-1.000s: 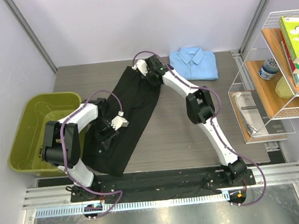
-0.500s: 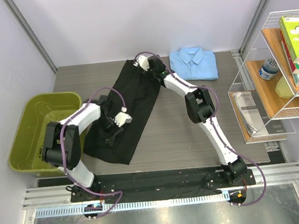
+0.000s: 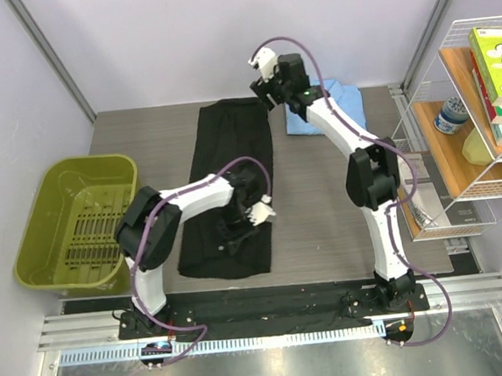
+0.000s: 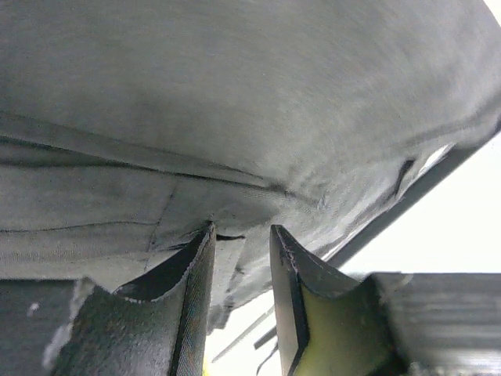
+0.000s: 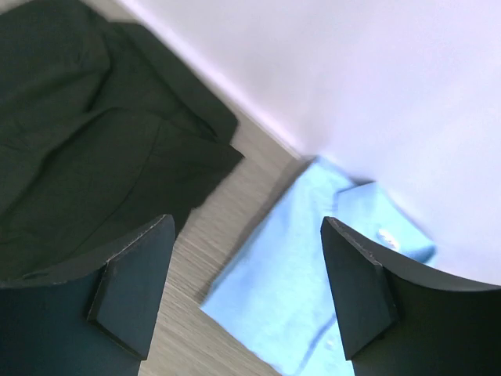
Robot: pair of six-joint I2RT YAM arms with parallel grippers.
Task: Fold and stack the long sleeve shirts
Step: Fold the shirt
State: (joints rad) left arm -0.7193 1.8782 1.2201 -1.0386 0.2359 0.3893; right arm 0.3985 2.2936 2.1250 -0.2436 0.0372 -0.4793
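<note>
Black shirt (image 3: 230, 155): a long narrow strip lying on the worktop (image 3: 323, 208). Left hand (image 3: 237, 231): low on the strip's near right part, fingers almost together, pinching a fold of the cloth. Light blue shirt (image 3: 347, 107): folded at the far edge, its left side hidden by the right arm. Right hand (image 3: 262, 90): in the air between both shirts, spread wide, empty. Green bin (image 3: 26, 234): at the left. Wire shelf (image 3: 463, 196): at the right.

Your spread-out shirt (image 3: 229, 133) lies lengthwise on the table (image 3: 314, 209), left of centre, running from the far edge toward the near edge. The folded shirt (image 3: 353, 100) sits to its right at the far edge. The bin (image 3: 29, 260) stands beyond the left edge, the shelf (image 3: 430, 225) beyond the right.
</note>
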